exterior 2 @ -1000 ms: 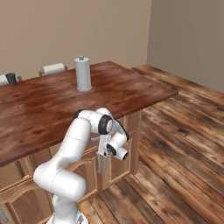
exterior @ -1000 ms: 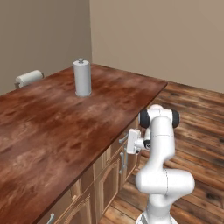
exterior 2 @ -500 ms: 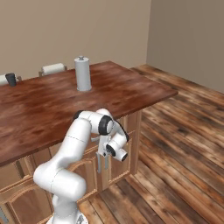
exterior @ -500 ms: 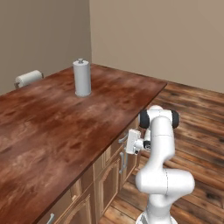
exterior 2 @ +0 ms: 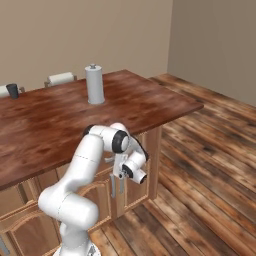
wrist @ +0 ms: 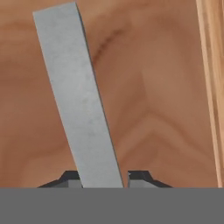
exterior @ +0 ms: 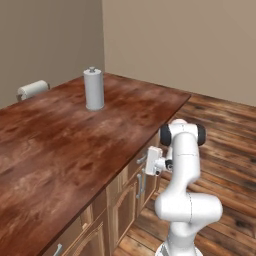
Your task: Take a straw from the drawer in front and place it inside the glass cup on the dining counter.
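Silver bar handle [wrist: 78, 100] of the drawer [wrist: 153, 87] looks stiff and slick; the gripper [wrist: 103, 177] pinches it at six o'clock.

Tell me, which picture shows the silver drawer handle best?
The hand view: the silver handle runs up the picture as a big grey bar, with a dark fingertip on each side of it. In the left base view it is a tiny bar; in the right base view, a small sliver.

upright paper towel roll [exterior: 93, 89]; wood floor [exterior 2: 210, 165]
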Robot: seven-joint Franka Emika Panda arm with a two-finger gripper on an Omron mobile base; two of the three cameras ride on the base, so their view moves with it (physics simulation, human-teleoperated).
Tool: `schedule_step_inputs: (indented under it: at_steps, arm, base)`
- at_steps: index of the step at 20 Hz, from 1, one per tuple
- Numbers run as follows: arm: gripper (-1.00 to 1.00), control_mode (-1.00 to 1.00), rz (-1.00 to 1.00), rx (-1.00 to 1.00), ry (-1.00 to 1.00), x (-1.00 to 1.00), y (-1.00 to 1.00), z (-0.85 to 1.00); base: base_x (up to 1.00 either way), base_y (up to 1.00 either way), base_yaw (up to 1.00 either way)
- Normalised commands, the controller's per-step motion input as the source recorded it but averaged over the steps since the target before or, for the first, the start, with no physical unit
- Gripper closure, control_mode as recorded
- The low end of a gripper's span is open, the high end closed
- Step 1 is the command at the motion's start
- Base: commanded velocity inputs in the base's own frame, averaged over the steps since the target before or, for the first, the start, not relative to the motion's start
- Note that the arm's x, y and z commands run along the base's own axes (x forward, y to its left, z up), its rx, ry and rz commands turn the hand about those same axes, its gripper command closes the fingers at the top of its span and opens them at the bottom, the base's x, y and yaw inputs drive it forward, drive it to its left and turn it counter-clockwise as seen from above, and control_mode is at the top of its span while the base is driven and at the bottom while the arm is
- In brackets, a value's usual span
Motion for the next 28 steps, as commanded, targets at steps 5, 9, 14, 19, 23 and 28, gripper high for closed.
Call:
schedule_step_inputs:
  at_steps: [5,9,14,19,23,28]
  arm:
    - [1.0,-1.0,0.0,0.07,0.0,-0.34,-0.95,0.0]
    - [1.0,-1.0,0.0,0.08,0.0,-0.81,-1.0,-0.04]
    - [1.0,-1.0,0.0,0.08,0.0,-0.99,-1.0,-0.12]
    - [1.0,-1.0,0.0,0.09,0.0,-1.0,-1.0,-0.18]
    - [1.0,-1.0,0.0,0.03,0.0,-0.99,-1.0,-0.2]
    - [1.0,-1.0,0.0,0.01,0.0,-0.97,-1.0,-0.18]
  base:
    - [0.0,0.0,0.0]
    - [0.0,0.0,0.0]
    - [0.0,0.0,0.0]
    - [0.0,0.0,0.0]
    - [0.0,0.0,0.0]
    - [0.0,0.0,0.0]
